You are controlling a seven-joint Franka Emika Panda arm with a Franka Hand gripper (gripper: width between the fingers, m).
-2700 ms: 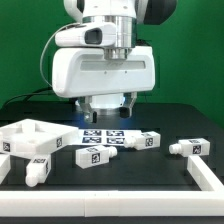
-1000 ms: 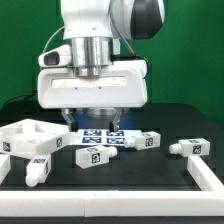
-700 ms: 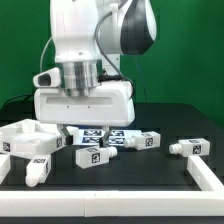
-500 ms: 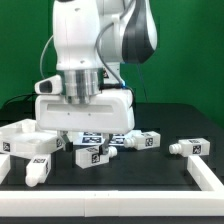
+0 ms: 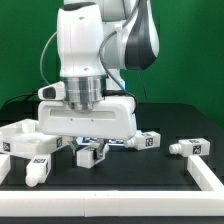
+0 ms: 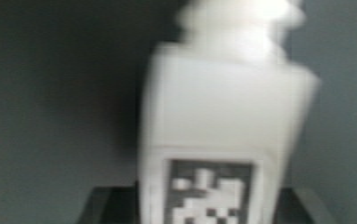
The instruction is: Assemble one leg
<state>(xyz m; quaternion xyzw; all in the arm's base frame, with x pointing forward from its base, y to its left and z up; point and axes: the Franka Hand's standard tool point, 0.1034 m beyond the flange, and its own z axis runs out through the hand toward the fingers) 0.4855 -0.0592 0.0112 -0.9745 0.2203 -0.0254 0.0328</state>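
A leg [image 5: 92,155], a small white block with a tag marker, lies on the black table in front of the marker board [image 5: 118,140]. My gripper [image 5: 92,150] has come down over it, one finger on either side, jaws apart. In the wrist view the leg [image 6: 228,120] fills the picture, blurred, its peg at the far end and its tag near the gripper [image 6: 210,208]. A dark finger [image 6: 113,205] shows beside it. I cannot see any contact.
The large white panel [image 5: 25,138] lies at the exterior view's left, with another leg [image 5: 35,171] in front of it. Two more legs [image 5: 148,140] [image 5: 190,146] lie to the right. A white rail [image 5: 207,178] runs along the front right.
The arm has moved to the exterior view's left and come down, from above the marker board to around the leg in front of it. The leg has turned.
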